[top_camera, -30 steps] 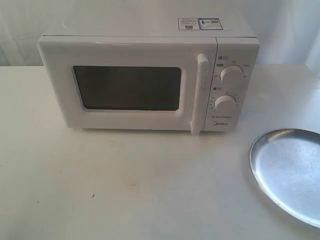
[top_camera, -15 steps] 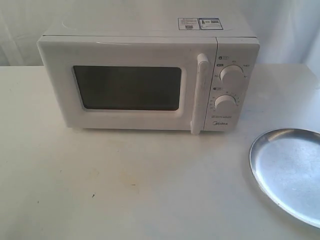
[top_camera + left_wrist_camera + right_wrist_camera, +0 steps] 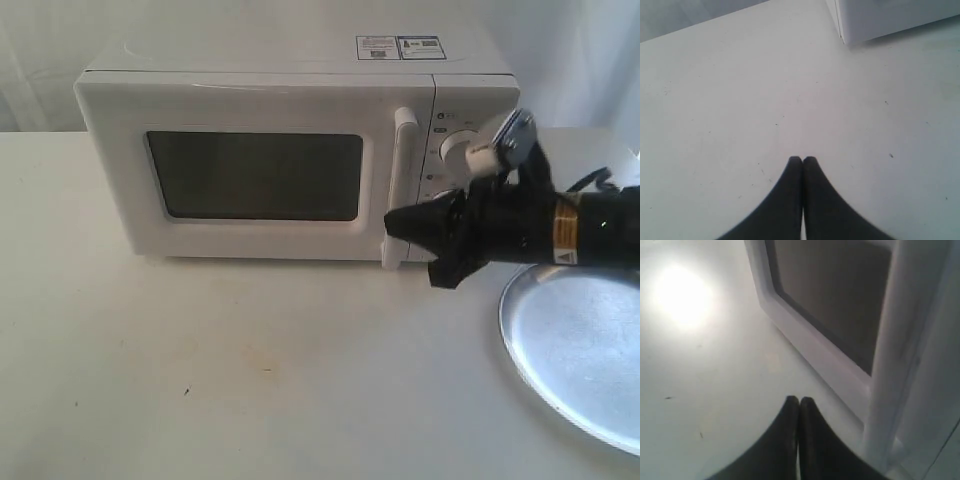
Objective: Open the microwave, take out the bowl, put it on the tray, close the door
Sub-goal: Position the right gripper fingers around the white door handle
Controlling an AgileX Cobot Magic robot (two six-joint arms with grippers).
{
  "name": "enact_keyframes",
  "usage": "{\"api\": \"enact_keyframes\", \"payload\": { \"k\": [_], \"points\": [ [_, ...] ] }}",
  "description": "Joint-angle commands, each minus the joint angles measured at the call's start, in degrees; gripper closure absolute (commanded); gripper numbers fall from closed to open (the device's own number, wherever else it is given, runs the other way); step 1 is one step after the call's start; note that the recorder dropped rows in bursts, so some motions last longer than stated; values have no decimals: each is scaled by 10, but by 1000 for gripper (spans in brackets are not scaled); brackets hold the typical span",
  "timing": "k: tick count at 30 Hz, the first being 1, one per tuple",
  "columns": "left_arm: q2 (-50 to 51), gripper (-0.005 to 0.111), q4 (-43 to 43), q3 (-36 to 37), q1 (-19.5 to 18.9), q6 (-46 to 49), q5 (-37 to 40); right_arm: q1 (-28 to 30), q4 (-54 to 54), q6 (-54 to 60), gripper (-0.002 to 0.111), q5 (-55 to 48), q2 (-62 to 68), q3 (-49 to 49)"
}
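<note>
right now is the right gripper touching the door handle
Cannot tell. In the exterior view the right gripper overlaps the handle low down; the right wrist view shows neither a plain gap nor contact.

White microwave [image 3: 280, 160] across the upper left of the frame, and its door [image 3: 130, 190] is white around a dark grey-brown window [image 3: 255, 176]. White handle [image 3: 400, 190], white dial [image 3: 462, 150] ringed with tiny dark marks. On top, white stickers [image 3: 398, 47] with blue and green patches. At centre right comes the black right gripper [image 3: 392, 224], with a yellow label [image 3: 567, 240] on its black arm [image 3: 600, 235]. Silver tray [image 3: 590, 350] at lower right, faintly bluish. Off-white table [image 3: 250, 370], sparse dark specks. Left gripper [image 3: 802, 160] is black too.
</note>
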State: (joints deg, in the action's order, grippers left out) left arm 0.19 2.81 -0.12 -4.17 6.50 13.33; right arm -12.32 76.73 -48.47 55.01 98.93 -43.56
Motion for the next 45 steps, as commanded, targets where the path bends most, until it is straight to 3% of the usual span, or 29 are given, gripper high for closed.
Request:
{"api": "enact_keyframes", "payload": {
  "k": [1,4,10,12,18,25,34,40,45],
  "points": [
    [-2,107,-3,1,2,-3,0,3,-103,132,105,4,90,-4],
    [-2,107,-3,1,2,-3,0,3,-165,185,90,7,116,-4],
    [-2,107,-3,1,2,-3,0,3,-182,209,39,18,115,-4],
    [-2,107,-3,1,2,-3,0,3,-182,195,30,20,110,-4],
    [-2,107,-3,1,2,-3,0,3,-187,164,39,-23,58,-4],
    [-2,107,-3,1,2,-3,0,3,-219,164,39,1,29,-4],
    [-2,107,-3,1,2,-3,0,3,-288,202,39,-132,23,-4],
    [-2,107,-3,1,2,-3,0,3,-282,167,46,-313,-22,-4],
    [-2,107,-3,1,2,-3,0,3,-282,118,53,-302,-57,-2]
  ]
}}
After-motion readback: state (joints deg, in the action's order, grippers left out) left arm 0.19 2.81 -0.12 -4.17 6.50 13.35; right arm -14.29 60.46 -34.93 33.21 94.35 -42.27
